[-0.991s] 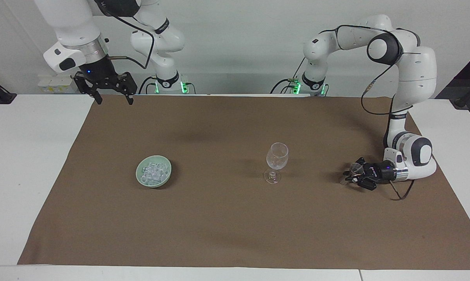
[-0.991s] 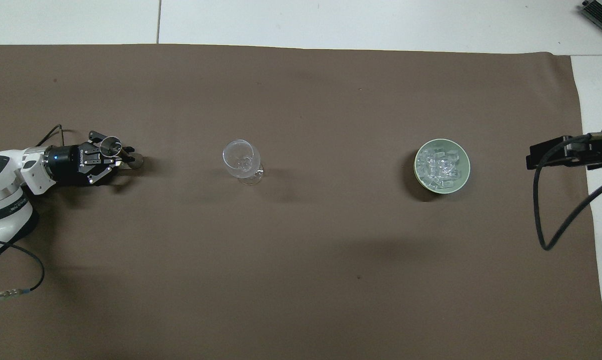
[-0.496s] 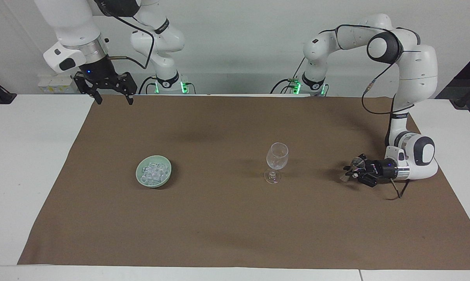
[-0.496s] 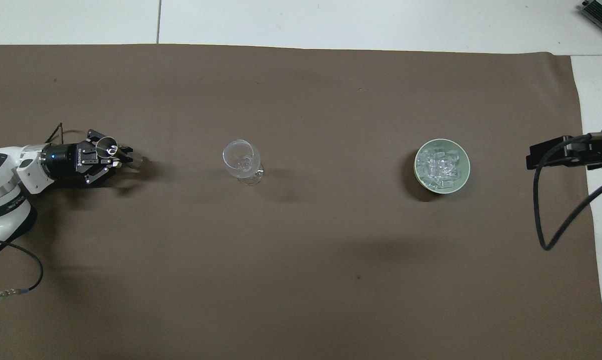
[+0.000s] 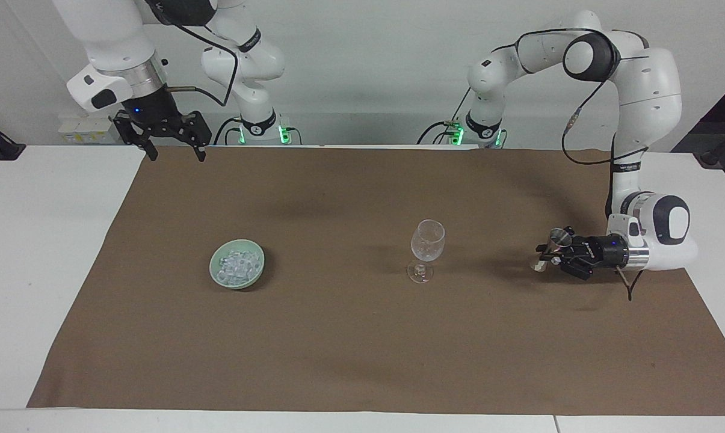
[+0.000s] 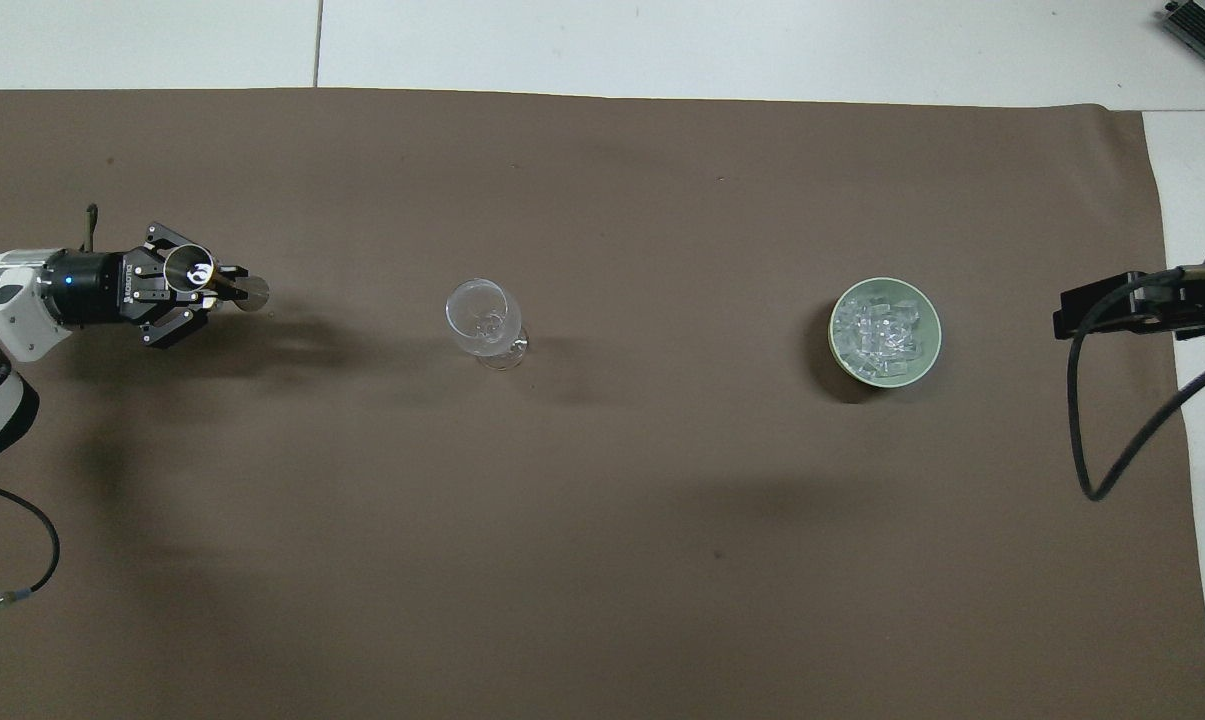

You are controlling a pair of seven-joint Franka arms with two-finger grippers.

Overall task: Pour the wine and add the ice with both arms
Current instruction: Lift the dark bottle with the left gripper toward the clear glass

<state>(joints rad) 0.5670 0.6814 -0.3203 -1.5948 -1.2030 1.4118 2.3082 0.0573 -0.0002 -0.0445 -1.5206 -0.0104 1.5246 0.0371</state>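
Two robot arms are seen, the left arm and the right arm, and two grippers are counted with them, the left gripper and the right gripper. One clear stemmed wine glass, one green bowl and one brown cloth are counted on the table. The ice in the bowl is made up of many small cubes, too heaped to be counted one by one, and one small metal cup is counted in the left gripper.
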